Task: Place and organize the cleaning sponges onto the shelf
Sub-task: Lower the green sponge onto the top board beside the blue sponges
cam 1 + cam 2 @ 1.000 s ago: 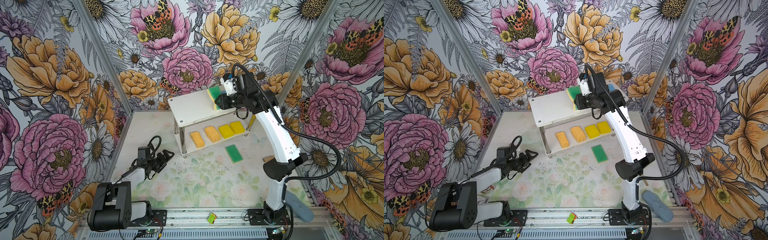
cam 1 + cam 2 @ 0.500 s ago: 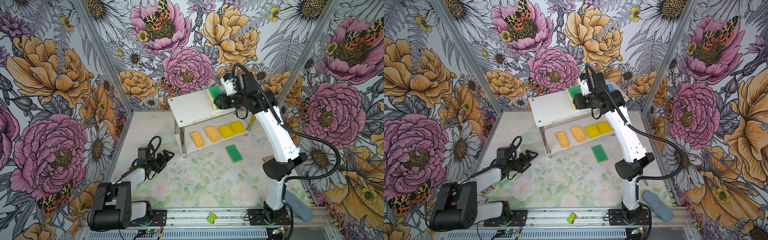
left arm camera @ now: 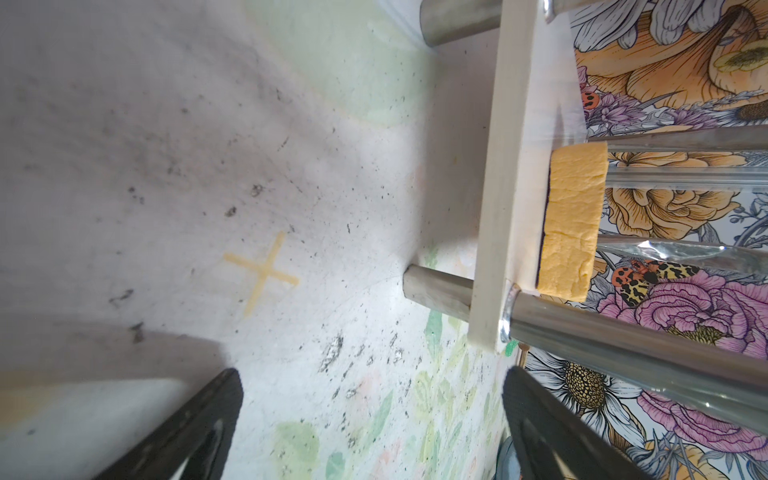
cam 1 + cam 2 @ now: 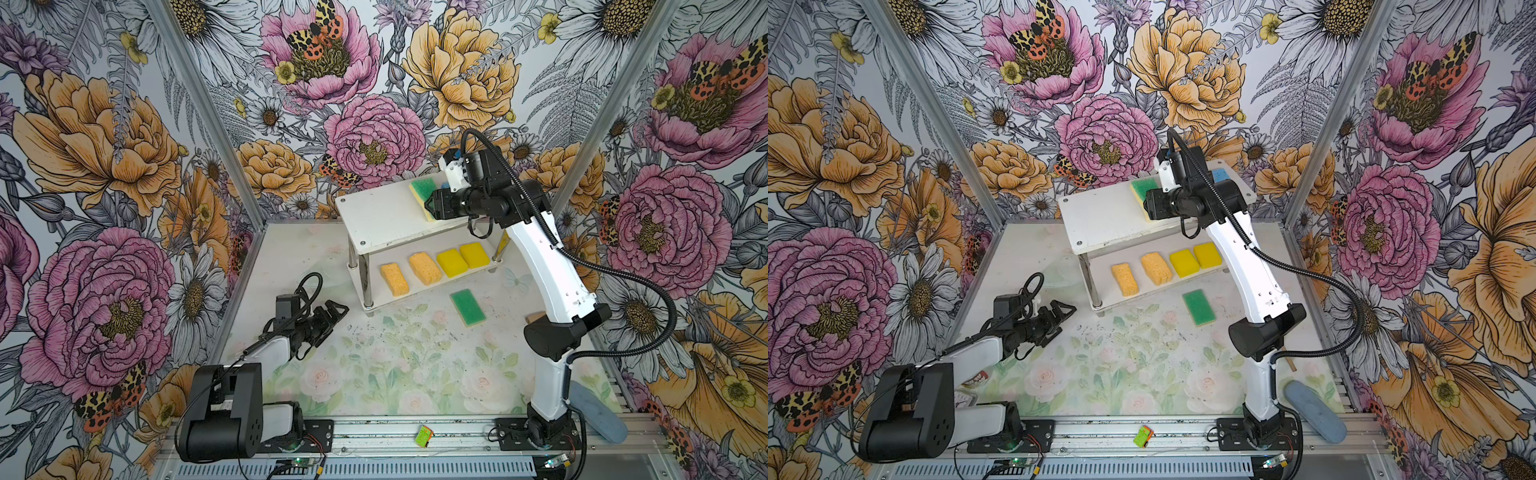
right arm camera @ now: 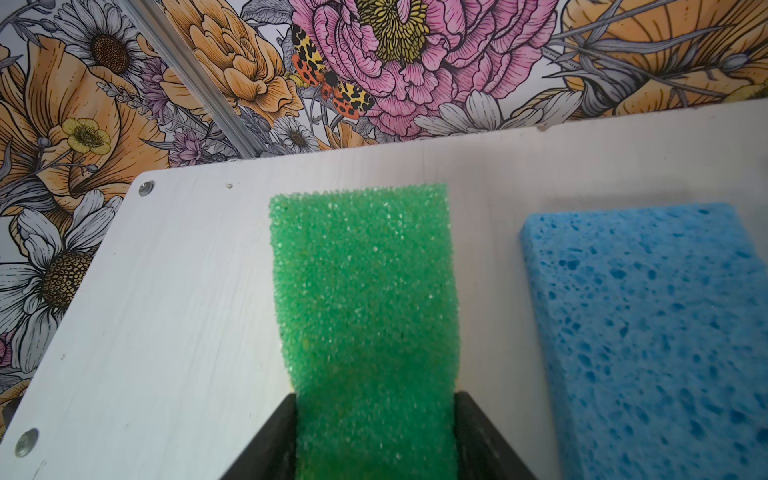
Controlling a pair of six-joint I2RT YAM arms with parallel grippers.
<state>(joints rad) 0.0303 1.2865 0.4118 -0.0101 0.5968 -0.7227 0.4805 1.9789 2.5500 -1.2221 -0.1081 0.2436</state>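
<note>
**Green sponge down on the shelf's top board**

The right claw [image 5: 374,399] reaches over the shelf [image 4: 382,224]. Its two fingers flank the near end of a green-topped sponge [image 5: 361,291], which lies flat on the top board. The fingers sit right at the sponge's sides, and I cannot tell whether they press it or stand just clear. A blue sponge [image 5: 644,324] lies beside it on the same board, apart from it. On the lower board, two orange-yellow sponges [image 4: 394,279] and two bright yellow sponges [image 4: 452,262] lie in a row. A second green sponge [image 4: 468,307] lies on the worktop [image 4: 374,365], just in front of the shelf. The left claw [image 4: 332,313] sits low over the worktop near the shelf's front corner, spread wide and empty.
</note>
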